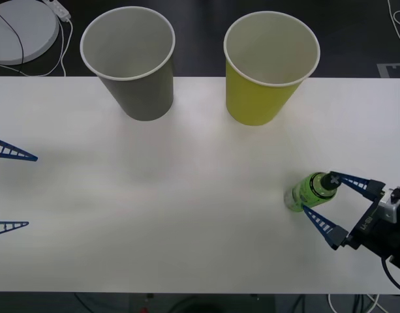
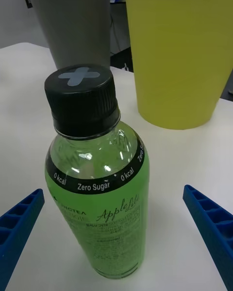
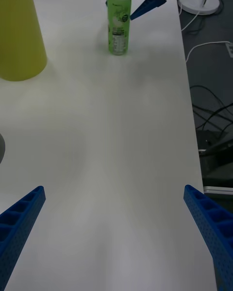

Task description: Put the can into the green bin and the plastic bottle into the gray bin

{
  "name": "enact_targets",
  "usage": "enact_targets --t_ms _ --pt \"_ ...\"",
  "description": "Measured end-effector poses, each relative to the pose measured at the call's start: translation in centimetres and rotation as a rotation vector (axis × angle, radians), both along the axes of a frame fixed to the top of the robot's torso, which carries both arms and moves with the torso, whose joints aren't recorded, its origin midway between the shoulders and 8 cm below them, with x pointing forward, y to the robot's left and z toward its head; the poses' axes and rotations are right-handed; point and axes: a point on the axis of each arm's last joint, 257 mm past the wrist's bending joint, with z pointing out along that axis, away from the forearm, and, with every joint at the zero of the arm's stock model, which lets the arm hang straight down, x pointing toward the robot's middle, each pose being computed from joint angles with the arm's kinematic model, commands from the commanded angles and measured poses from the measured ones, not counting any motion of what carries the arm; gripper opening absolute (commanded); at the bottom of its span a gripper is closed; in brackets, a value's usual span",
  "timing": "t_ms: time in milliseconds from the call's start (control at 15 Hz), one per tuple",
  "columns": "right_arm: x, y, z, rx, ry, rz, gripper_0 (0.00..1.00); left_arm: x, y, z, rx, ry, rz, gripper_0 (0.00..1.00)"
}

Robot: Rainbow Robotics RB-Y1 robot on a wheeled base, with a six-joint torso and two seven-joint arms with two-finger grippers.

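1. Standing upright between the spread fingers of the right gripper [image 1: 319, 193], the plastic bottle [image 1: 308, 190] is bracketed on both sides but not yet touched; the jaws are held wide, nothing is clasped.
2. The bottle's long axis is seen to run vertically, black cap up, so the fingers are placed to either side of its body, and a squeeze across that axis is judged to be the coming move.
3. Directly ahead of this gripper, beyond the bottle, the green bin [image 1: 270, 65] is found nearest, with the gray bin [image 1: 131, 60] farther off and across toward the other arm.
4. The bottle is judged to need carrying past the green bin to the gray one, so a crossing of the white table [image 1: 186, 195] is called for.
5. The left gripper [image 1: 10, 189] is held at the table's opposite edge, also spread and empty, well apart from the bottle; the right arm is plainly the nearer.
6. One bottle, one green bin and one gray bin are counted; no can is made out on the table.
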Motion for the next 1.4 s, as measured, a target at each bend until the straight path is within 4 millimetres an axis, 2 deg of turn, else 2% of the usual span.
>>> enact_targets --t_ms 600,667,733,800,867,1400 --pt "1.2 2.1 0.5 -0.018 -0.04 0.037 1.0 0.0 0.0 0.0 0.0 0.0 0.0 1.0" --pt "1.2 2.3 0.5 -0.016 -0.041 0.038 0.82 0.0 0.0 0.0 0.0 0.0 0.0 1.0" --pt "1.3 2.3 0.5 -0.015 -0.041 0.038 0.35 0.0 0.0 0.0 0.0 0.0 0.0 1.0" --pt "1.3 2.3 0.5 -0.016 -0.041 0.036 0.02 0.0 0.0 0.0 0.0 0.0 0.0 1.0" --pt "1.4 2.3 0.5 -0.016 -0.041 0.034 0.0 0.0 0.0 0.0 0.0 0.0 0.0 1.0" --pt "1.5 3.0 1.2 -0.003 -0.053 0.044 0.0 0.0 0.0 0.0 0.0 0.0 0.0 1.0"
